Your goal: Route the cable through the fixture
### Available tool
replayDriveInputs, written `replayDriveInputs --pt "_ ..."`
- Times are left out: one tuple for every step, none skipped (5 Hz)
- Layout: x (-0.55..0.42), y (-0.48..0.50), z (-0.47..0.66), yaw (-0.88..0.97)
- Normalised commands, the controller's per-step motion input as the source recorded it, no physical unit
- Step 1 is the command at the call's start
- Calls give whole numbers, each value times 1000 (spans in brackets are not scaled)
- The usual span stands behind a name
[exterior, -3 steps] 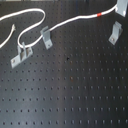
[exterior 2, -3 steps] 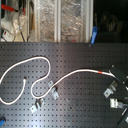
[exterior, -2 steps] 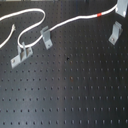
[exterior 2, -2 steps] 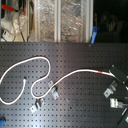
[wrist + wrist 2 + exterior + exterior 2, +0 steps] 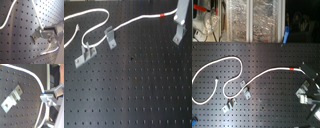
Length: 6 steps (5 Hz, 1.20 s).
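Cable (image 5: pixel 124 25) is laid across the far part of the perforated table (image 5: pixel 139 95) in loose curves, with its red band (image 5: pixel 163 16) just beside the pincer (image 5: pixel 182 17) at the first exterior view's upper right. Looks like the cord is pinched there, right past the band, but how far the jaws are apart can't really be made out in any view, so the grip is only a guess. In the second exterior view the cord (image 5: pixel 267 75) runs from the band (image 5: pixel 292 67) down toward two small metal clips (image 5: pixel 245 93) and loops off to the second exterior view's left, free end (image 5: pixel 218 79) lying loose.

For the step at hand, the held section probably needs to be carried over to the nearest clip (image 5: pixel 110 37) and lowered into its slot. Slack should be kept so the loop isn't dragged across the clips (image 5: pixel 85 54). A low, slow approach would be wise, since a thin cord is easily popped out of a shallow bracket.
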Motion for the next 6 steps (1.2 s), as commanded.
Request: replayDriveInputs --pt "-299 192 161 91" --pt "-396 163 2 0" --pt "6 -8 0 0" --pt "-317 -279 372 -246" --pt "-7 -7 0 0" --pt "-260 -22 5 -97"
